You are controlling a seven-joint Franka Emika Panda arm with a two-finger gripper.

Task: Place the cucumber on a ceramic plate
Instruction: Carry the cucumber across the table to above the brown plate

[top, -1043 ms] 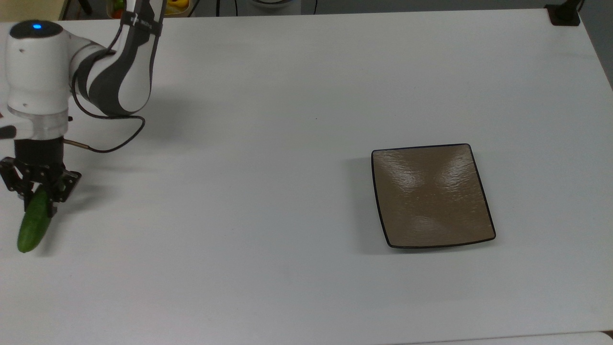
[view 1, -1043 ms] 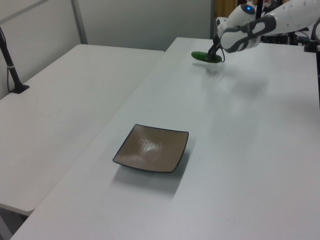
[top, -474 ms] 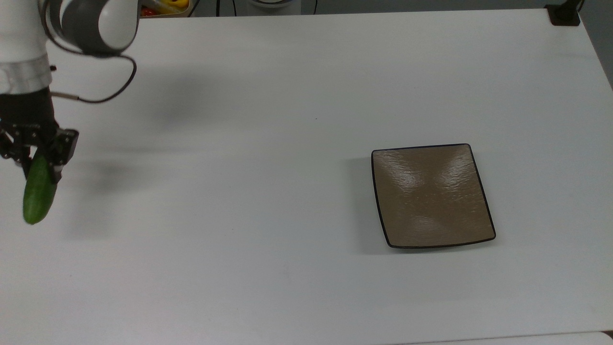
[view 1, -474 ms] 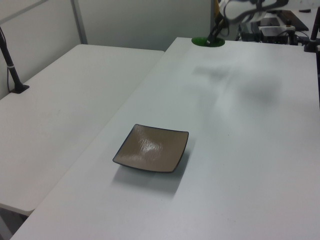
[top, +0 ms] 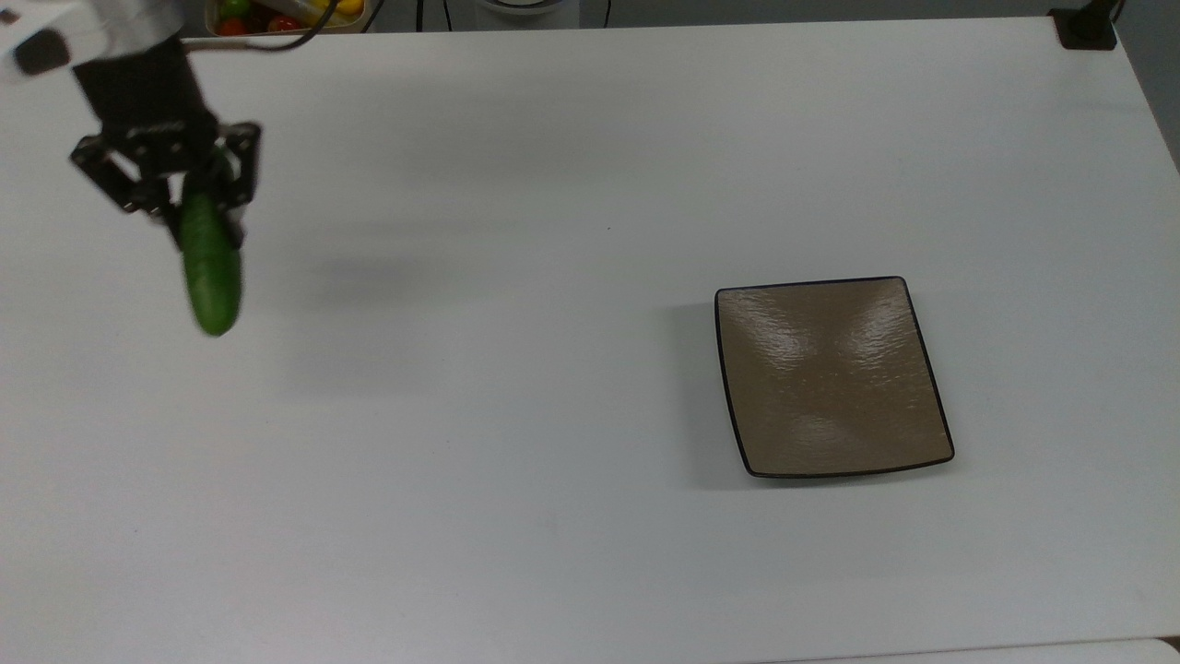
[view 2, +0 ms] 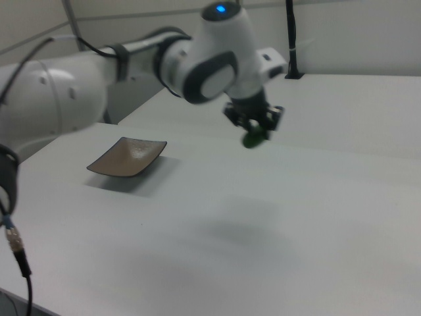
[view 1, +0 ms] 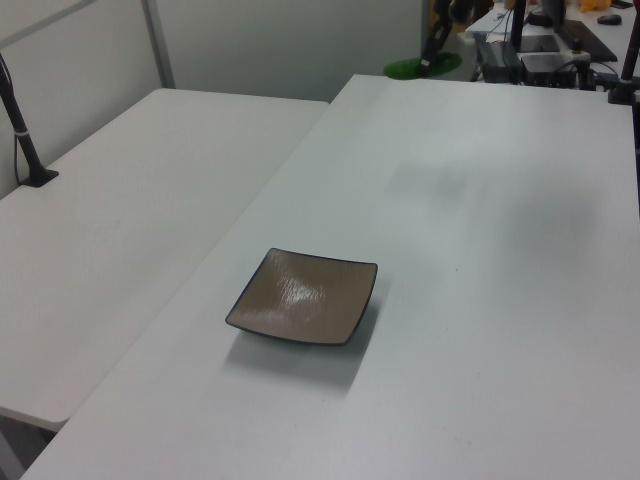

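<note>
While the gripper (top: pixel 198 198) is clamped around the middle of the one cucumber (top: pixel 210 267), that cucumber hangs clear above the white table (top: pixel 553 369) near the top view's upper left, its faint shadow lying apart from it on the surface. One ceramic plate (top: pixel 832 376) sits well apart toward the top view's right, nearer the lower edge, with bare tabletop on all four of its sides and across the whole span between it and the cucumber. At the top view's upper border the arm is cut off, and a container of coloured items (top: pixel 286 14) is partly cropped. Seen in the right view, the cucumber (view 2: pixel 252 139) shows end-on beneath the gripper (view 2: pixel 255 125), with the plate (view 2: pixel 127 157) beyond.
</note>
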